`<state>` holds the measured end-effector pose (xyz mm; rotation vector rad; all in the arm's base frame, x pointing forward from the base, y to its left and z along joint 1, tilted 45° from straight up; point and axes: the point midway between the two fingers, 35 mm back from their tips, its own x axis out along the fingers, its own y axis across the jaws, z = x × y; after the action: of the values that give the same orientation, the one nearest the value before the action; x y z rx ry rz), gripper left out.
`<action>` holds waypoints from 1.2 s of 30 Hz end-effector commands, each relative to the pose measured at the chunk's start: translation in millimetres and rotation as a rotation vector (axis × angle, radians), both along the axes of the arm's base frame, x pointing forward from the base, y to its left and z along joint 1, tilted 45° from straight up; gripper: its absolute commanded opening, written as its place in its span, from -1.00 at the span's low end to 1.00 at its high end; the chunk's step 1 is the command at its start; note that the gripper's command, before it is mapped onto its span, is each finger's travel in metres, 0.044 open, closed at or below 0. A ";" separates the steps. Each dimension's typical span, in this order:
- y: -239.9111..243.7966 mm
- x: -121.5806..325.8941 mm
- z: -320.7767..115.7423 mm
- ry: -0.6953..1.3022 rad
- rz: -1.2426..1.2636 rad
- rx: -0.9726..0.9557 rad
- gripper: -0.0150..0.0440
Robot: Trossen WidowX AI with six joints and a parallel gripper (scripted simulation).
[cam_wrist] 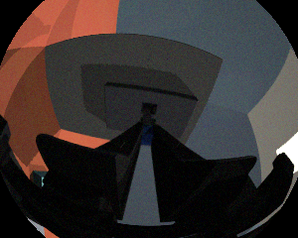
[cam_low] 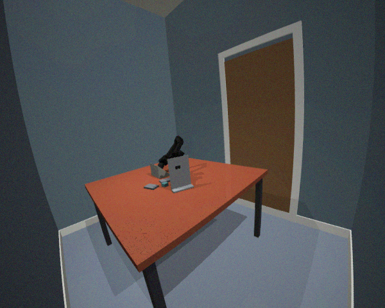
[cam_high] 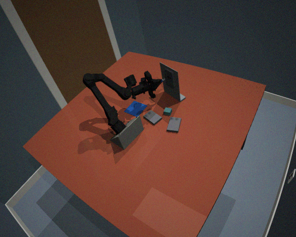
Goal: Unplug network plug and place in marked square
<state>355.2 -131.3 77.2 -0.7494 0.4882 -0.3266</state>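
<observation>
My gripper is shut on the network plug, whose blue part shows between the fingertips. The fingertips are just in front of the dark socket block on the upright grey panel. In the wrist view the socket's dark opening shows just beyond the plug's front end. Whether that end is fully clear of the socket cannot be told, and the thin tab is too dark to make out. The blue marked square lies on the table, partly in shadow.
A teal block and two flat grey slabs lie between the panel and the arm's base. A grey wedge-shaped stand is beside the base. The panel has a foot.
</observation>
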 end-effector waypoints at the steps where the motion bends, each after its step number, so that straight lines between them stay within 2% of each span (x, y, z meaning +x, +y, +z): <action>1: 1.0 -3.5 -1.0 0.005 -0.006 0.004 -0.49; 36: 8.7 -17.2 4.3 0.006 -0.006 0.004 -0.49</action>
<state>340.9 -123.1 82.5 -0.7492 0.4898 -0.3258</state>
